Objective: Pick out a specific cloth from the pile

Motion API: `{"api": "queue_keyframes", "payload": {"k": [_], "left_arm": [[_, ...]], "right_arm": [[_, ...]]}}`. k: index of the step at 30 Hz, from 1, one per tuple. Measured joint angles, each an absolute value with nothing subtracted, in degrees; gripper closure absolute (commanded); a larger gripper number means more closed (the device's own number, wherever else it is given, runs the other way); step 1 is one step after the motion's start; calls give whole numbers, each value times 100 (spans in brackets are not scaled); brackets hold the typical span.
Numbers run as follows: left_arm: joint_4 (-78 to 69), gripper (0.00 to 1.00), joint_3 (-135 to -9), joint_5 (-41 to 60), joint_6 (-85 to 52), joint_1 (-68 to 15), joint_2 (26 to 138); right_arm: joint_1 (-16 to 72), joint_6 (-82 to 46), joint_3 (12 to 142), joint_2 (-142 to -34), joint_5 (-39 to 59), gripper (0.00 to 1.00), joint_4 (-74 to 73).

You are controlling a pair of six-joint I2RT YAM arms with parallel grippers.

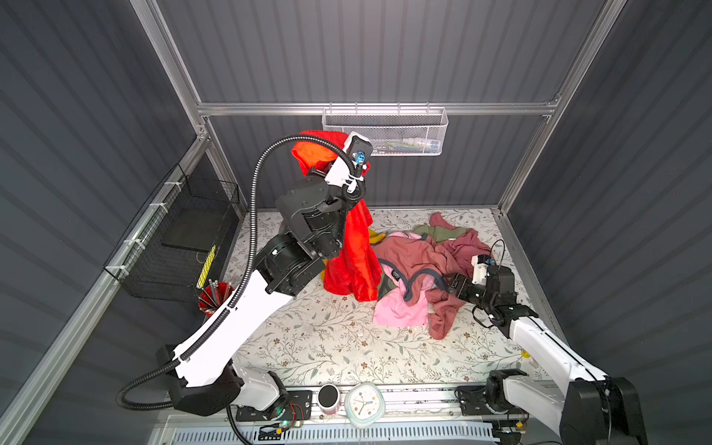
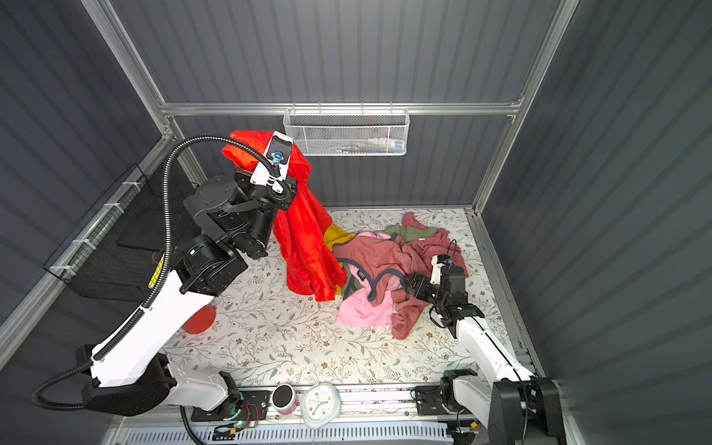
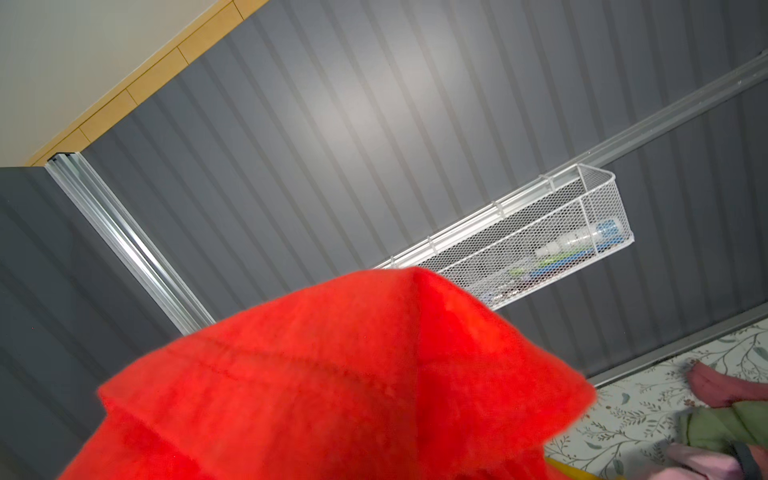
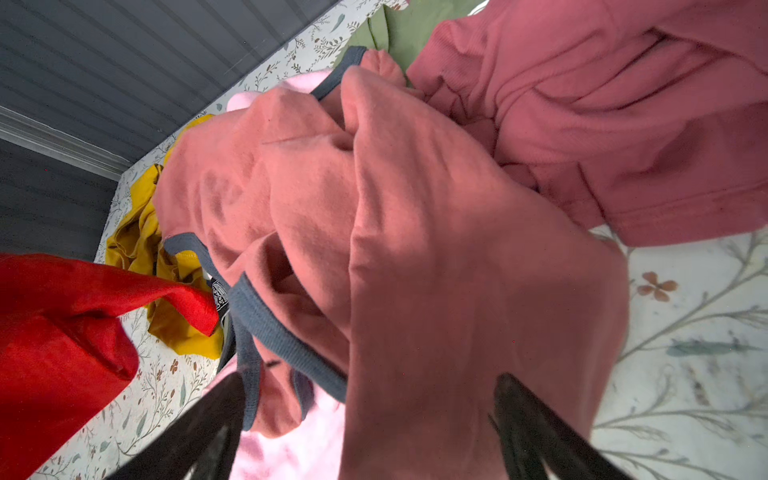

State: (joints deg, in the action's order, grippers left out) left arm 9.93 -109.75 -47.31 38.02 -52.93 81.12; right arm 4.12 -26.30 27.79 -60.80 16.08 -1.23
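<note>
Above the counter [image 1: 308, 346] my left end effector [image 1: 321, 163], clamped on the red cloth [image 1: 356, 246], hangs it high beside the pile [image 1: 424, 262] to free it; my right end effector [image 4: 370, 415], wide open, straddles the dusty-rose garment [image 4: 415, 249], probably pinning it.

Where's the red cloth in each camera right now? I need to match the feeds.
Top view: red cloth hangs left of centre, beside the pile.
Top view: same place, left of centre.
Left wrist: close up, filling the foreground.
Right wrist: at the frame's edge, next to the yellow shirt.
Shared landmark: olive-green garment.
</note>
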Motion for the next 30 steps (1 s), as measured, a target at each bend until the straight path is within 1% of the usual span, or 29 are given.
{"api": "queue_keyframes", "payload": {"k": [8, 12, 17, 21, 30], "left_arm": [[1640, 100, -11015, -3972, 2834, -5282, 8420], [1861, 100, -10733, -3632, 2362, -5282, 8672], [1911, 100, -10138, -3356, 1809, -5183, 8707], [1815, 100, -9491, -3197, 1356, -4934, 8597], [1837, 100, -7699, -3020, 364, -4058, 7636]], "right_arm": [[467, -2578, 2821, -6080, 1564, 7, -80], [484, -2547, 2821, -6080, 1549, 8, -34], [543, -2545, 2821, -6086, 1535, 8, -34], [585, -2545, 2849, -6123, 1520, 8, -19], [692, -2534, 2895, -6156, 1494, 9, 8]]}}
